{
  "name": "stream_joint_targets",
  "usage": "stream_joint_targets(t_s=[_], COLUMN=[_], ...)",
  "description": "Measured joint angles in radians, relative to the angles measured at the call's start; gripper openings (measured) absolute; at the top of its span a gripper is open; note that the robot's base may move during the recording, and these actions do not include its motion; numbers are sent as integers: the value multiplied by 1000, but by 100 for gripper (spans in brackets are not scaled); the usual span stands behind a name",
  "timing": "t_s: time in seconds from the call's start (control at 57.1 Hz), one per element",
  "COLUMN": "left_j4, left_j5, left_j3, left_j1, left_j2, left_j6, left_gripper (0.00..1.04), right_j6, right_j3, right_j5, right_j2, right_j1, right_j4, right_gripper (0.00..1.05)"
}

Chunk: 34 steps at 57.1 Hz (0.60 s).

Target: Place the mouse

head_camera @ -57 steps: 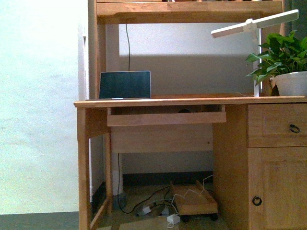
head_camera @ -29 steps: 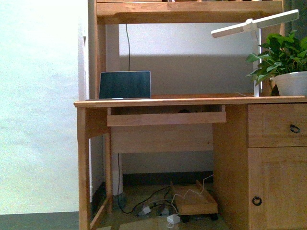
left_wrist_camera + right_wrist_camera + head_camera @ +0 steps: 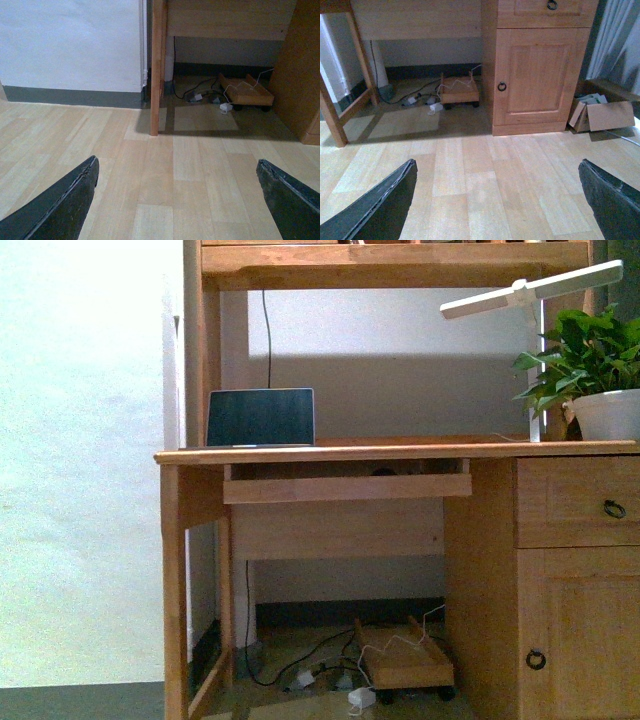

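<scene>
The mouse (image 3: 383, 472) is barely there in the front view: only a small dark hump peeks above the front board of the pull-out keyboard tray (image 3: 347, 487), a little right of the tray's middle, and it is too small to make out more. The tray hangs just beneath the wooden tabletop (image 3: 400, 451).

Up on the tabletop's left end, an open laptop (image 3: 260, 417) faces us with a dark screen. At the far right a leafy green plant (image 3: 585, 350) sits in a white pot (image 3: 608, 415), and a white lamp (image 3: 530, 288) angles over it. Right of the tray, a drawer (image 3: 577, 502) with a dark ring pull sits above a cabinet door (image 3: 580, 635). On the floor under the tray sit a low wooden trolley (image 3: 405, 660) and a tangle of cables (image 3: 300, 668).

Neither arm shows in the front view. The left wrist view shows the left hand (image 3: 176, 162) spread wide and empty over the plank floor (image 3: 150, 190), looking toward the desk leg (image 3: 158, 65). The right hand (image 3: 497, 162) is also spread wide and empty, and its view shows the cabinet door and a cardboard box (image 3: 602, 115) beside it.
</scene>
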State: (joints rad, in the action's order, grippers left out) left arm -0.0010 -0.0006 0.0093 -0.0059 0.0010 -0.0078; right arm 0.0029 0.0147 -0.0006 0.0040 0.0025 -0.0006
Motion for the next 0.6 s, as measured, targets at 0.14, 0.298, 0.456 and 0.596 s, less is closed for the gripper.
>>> stream_joint_targets(t_s=[0.14,0.298,0.456,0.596], left_j4=[0,0,0,0], left_j5=[0,0,0,0], left_j3=[0,0,0,0], left_j1=[0,0,0,0], left_j2=[0,0,0,0], left_j6=[0,0,0,0], left_gripper=[97,97,97,97], right_j6=[0,0,0,0], right_j3=[0,0,0,0], right_j5=[0,0,0,0], right_j2=[0,0,0,0], right_j1=[0,0,0,0], right_j4=[0,0,0,0], right_gripper=[97,97,97,97])
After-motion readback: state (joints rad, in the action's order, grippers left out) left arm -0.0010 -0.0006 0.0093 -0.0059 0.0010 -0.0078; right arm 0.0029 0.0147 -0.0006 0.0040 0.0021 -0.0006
